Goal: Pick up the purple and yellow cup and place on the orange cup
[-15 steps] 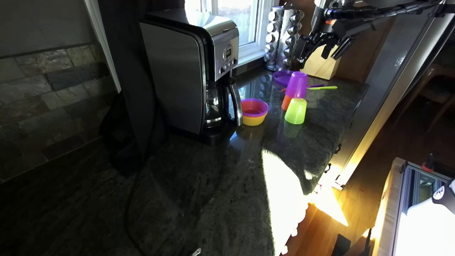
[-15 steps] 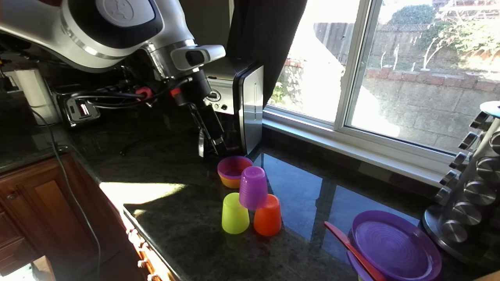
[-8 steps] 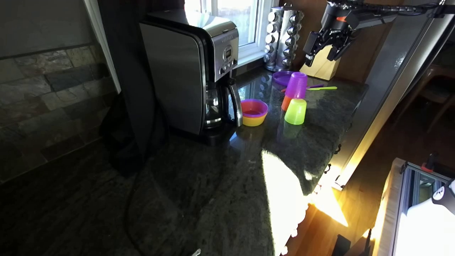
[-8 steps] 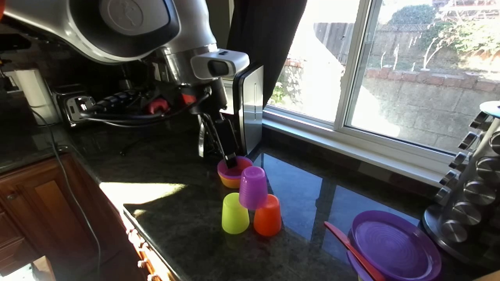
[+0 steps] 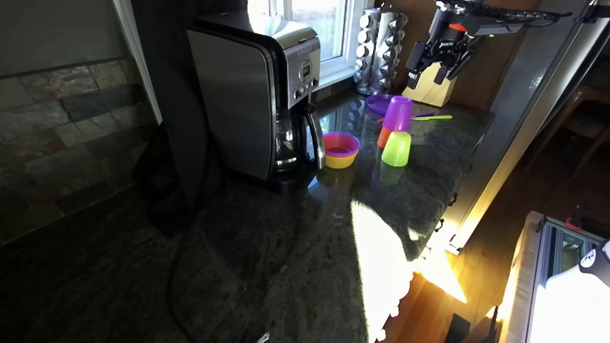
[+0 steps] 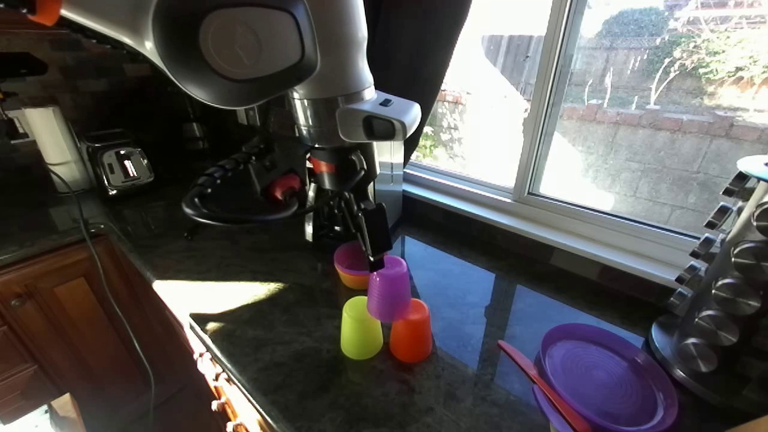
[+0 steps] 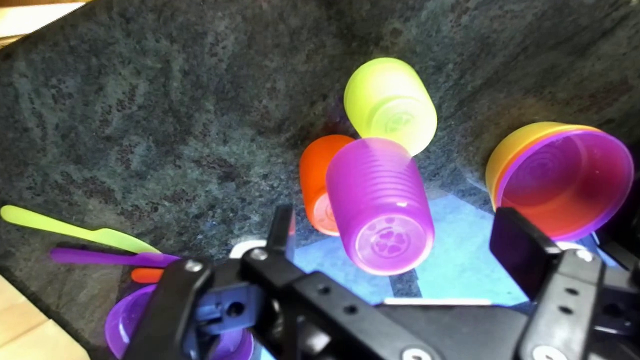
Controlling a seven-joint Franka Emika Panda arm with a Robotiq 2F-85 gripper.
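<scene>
A purple cup (image 5: 398, 112) stands upside down on top of two upturned cups, a lime-yellow cup (image 5: 397, 152) and an orange cup (image 5: 385, 137). The three also show as purple cup (image 6: 390, 297), lime-yellow cup (image 6: 360, 333) and orange cup (image 6: 414, 336) in an exterior view. In the wrist view the purple cup (image 7: 377, 185) partly covers the orange cup (image 7: 317, 170) and the lime-yellow cup (image 7: 387, 95). My gripper (image 7: 398, 230) is open and empty, its fingers spread wide to either side of the purple cup's base. In an exterior view the gripper (image 5: 427, 80) is above the cups.
A stack of bowls (image 7: 560, 180), pink-purple over yellow, is near the right finger. A coffee maker (image 5: 238, 95) stands behind the bowls. A purple plate (image 6: 606, 378), knives (image 7: 75, 230), a spice rack (image 5: 379, 52) and a knife block (image 5: 431, 88) are on the cups' far side.
My gripper has moved toward the cups, from beside the coffee maker to over the bowls and the purple cup in an exterior view. It has turned more downward. The cups have not moved.
</scene>
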